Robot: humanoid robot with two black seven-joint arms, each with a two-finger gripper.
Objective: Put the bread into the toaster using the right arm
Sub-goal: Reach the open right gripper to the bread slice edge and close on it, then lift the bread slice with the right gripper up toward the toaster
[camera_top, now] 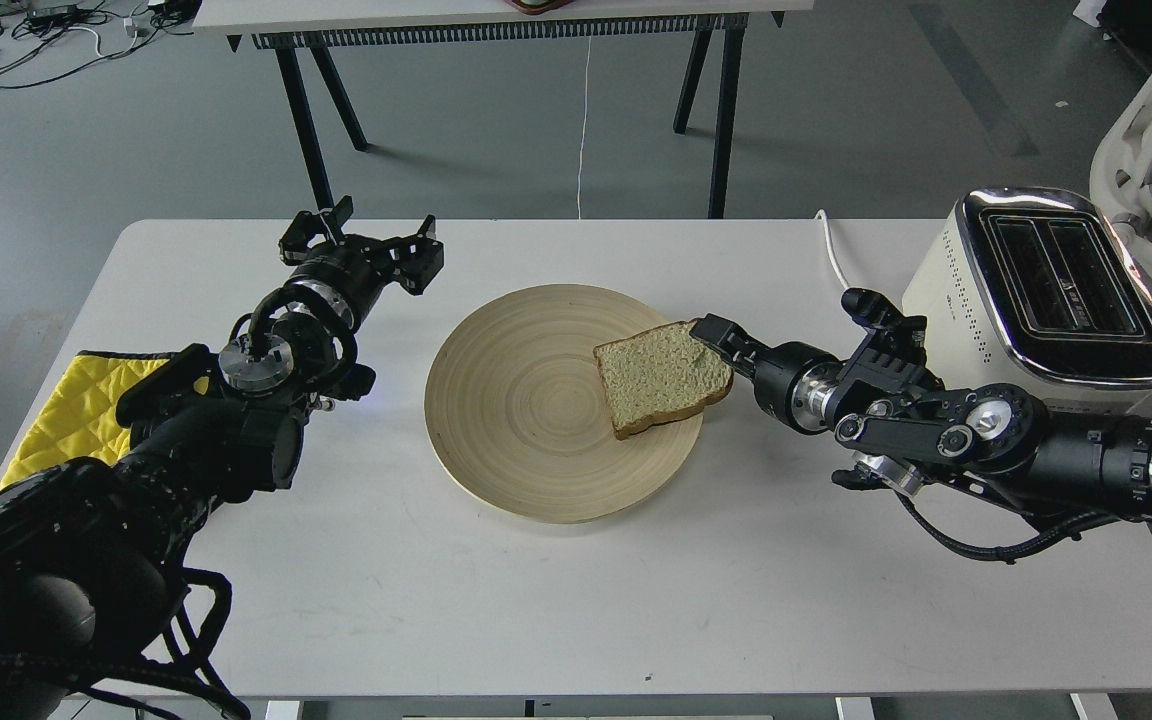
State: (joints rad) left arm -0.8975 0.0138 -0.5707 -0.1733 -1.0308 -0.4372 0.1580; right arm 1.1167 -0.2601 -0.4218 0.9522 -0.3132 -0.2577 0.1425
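Note:
The bread (pixel 658 382), a square pale slice with brown crust, lies flat on the right side of a round wooden plate (pixel 516 400) at the table's middle. The cream-white toaster (pixel 1066 275) with a chrome top and two empty slots stands at the table's right end. My right arm reaches in from the right, and its gripper (pixel 714 336) is at the bread's upper right corner, one finger over the crust. Its second finger is hidden. My left gripper (pixel 366 240) is open and empty, left of the plate.
A yellow quilted cloth (pixel 61 410) lies at the table's left edge. The toaster's white cord (pixel 834 255) runs off the back edge. A white chair (pixel 1151 120) stands behind the toaster. Another table's black legs (pixel 306 120) stand beyond.

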